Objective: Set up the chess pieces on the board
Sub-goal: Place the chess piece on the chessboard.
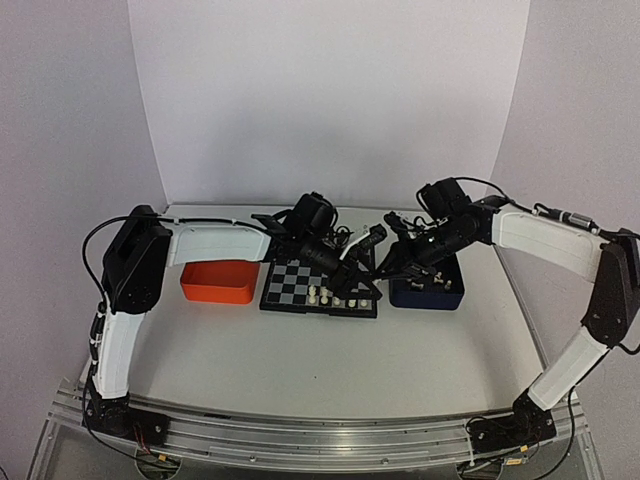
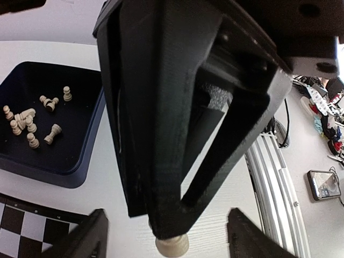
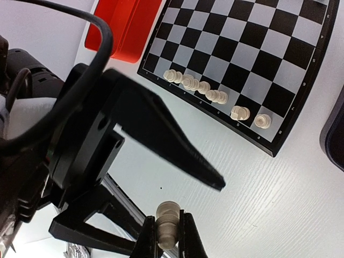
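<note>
**End effectors.** My right gripper (image 3: 167,236) is pressed together on a cream chess piece (image 3: 167,217), pinching it by the body with its rounded end standing clear of the fingertips. My left gripper (image 2: 167,226) is spread and holds nothing. Its two fingers stand to either side of the right gripper's tip, and I see neither one touching the piece. The two grippers meet over bare table (image 3: 279,215), just off the board (image 3: 252,59) and between it and the dark blue tray (image 2: 88,140).

**Hidden or unclear.**
- In the left wrist view the right gripper fills most of the frame. Only the piece's end shows below it, cut by the bottom edge.
- The same view shows only one corner of the board.
- The right wrist view cuts off my own fingers at the bottom edge, and a black cable (image 3: 110,40) crosses the upper left.
- I cannot tell what kind of piece is held.

**Task items.**
- The board has black and pale grey checks in a black frame and lies flat between the orange tray (image 3: 121,27) and the dark blue tray.
- A row of cream pieces (image 3: 207,91) stands along its near edge, toward the right half. Some overlap, so I cannot confirm the count.
- The loose cream pieces (image 2: 29,126) lie scattered in the dark blue tray, some upright and some on their sides.
</note>
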Controlling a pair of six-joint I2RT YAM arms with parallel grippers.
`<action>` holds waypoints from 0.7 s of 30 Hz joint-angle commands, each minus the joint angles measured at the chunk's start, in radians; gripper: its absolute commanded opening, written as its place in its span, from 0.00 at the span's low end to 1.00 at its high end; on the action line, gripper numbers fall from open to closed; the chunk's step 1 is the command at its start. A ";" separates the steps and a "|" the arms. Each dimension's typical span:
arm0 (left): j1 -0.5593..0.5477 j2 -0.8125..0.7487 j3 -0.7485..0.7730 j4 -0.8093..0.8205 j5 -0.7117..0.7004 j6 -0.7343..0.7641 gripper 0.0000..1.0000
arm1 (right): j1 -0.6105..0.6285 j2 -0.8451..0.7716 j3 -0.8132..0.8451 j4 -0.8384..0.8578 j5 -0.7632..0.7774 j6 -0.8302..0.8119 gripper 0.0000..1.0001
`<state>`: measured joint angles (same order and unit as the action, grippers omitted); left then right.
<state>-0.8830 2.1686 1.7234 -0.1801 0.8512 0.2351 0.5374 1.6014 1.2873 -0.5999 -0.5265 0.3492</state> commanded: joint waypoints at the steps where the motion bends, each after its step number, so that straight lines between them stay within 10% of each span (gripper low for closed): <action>1: 0.001 -0.128 -0.074 0.094 -0.070 -0.038 0.99 | 0.009 -0.071 -0.005 0.014 0.064 -0.029 0.00; 11: 0.122 -0.384 -0.426 0.321 -0.208 -0.260 1.00 | 0.014 -0.093 0.008 0.025 0.184 -0.095 0.00; 21: 0.238 -0.725 -0.673 0.231 -0.992 -0.655 1.00 | 0.154 0.125 0.220 0.039 0.330 -0.331 0.00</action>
<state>-0.6502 1.5733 1.0909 0.0916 0.2422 -0.2251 0.6251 1.6278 1.3899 -0.5911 -0.2683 0.1624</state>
